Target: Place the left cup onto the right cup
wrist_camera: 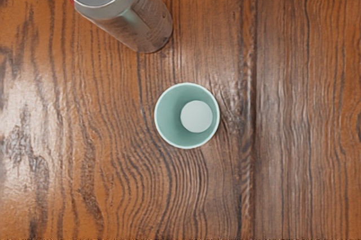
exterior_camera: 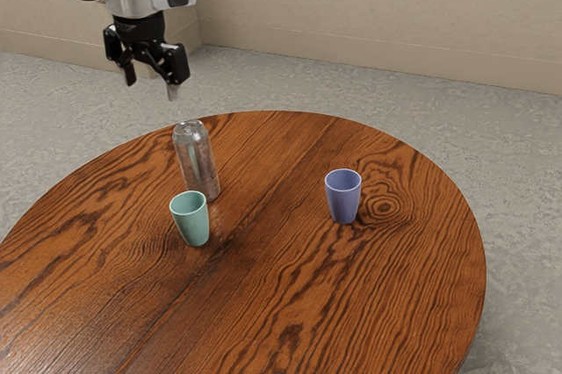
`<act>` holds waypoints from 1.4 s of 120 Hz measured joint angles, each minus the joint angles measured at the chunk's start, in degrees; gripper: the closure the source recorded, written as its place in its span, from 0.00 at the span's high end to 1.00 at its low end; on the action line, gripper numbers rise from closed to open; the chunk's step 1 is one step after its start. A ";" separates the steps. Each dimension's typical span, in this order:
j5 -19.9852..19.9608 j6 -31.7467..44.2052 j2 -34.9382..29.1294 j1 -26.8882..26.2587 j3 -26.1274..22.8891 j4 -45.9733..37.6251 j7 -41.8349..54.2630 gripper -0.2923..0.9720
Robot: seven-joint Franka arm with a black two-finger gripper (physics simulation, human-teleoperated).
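The teal cup (exterior_camera: pixel 190 218) (wrist_camera: pixel 186 115) stands upright almost straight beneath your gripper (exterior_camera: pixel 151 80), a silver can (exterior_camera: pixel 196 160) (wrist_camera: pixel 118 6) just beside it. The blue cup (exterior_camera: pixel 343 195) stands well apart. Your gripper hangs spread and empty, so grasping, lifting and stacking all remain.

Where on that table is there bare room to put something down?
The wide stretch between the teal cup and the blue cup is bare, as is the front half of the wooden table. Crowded only where the silver can stands close behind the teal cup.
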 joint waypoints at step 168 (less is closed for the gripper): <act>-2.62 23.00 10.33 0.79 2.08 -15.73 -6.40 0.77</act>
